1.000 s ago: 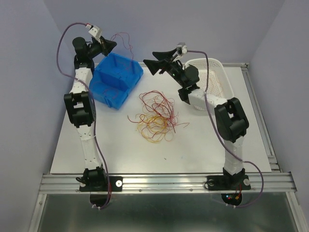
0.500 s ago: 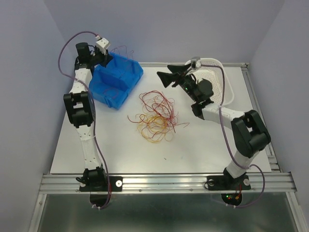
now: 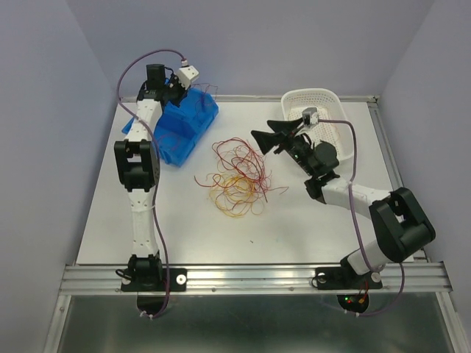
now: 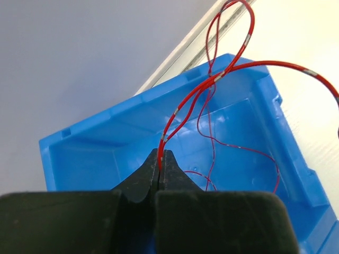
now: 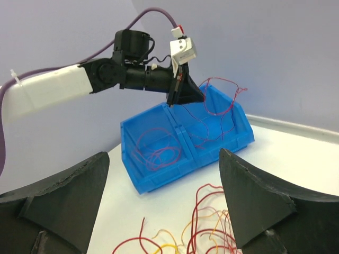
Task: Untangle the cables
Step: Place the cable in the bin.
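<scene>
My left tool [image 4: 160,165], closed on one red cable [image 4: 201,92], holds it over the blue bin [image 4: 95,143], where other red strands [image 5: 156,151] lie. My right tool [image 3: 265,140] hangs open near the tangled cables [image 3: 237,178] on the counter [image 3: 147,220]: I judge most sorting remains.

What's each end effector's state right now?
Left end effector: closed, pinching a red cable over the blue bin.
Right end effector: open, holding nothing.
</scene>
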